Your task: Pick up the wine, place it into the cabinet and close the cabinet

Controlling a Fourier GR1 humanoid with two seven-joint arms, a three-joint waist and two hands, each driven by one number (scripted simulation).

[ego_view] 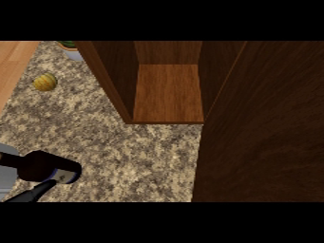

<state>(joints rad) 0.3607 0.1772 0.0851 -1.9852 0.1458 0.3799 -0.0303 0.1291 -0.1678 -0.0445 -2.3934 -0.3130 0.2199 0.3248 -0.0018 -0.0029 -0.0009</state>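
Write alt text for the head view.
A dark wine bottle stands at the lower left of a speckled granite counter, with a black hand touching it from below. Ahead, a wooden cabinet stands open and empty; a yellow-green fruit sits far left.

Granite-pattern bench (122, 156) fills the middle, with an open wooden cabinet (168, 95) at top centre showing a bare shelf, and its door (276, 133) swung out to cover the right side. Dark wine bottle (42, 166) at lower left, upright, seen from above, neck toward the left edge, with a black robot hand (34, 192) right at its base; which hand and its grip can't be made out. Small yellow-green fruit (45, 82) sits well apart at upper left, a potted plant (70, 47) just beside the cabinet's far corner.
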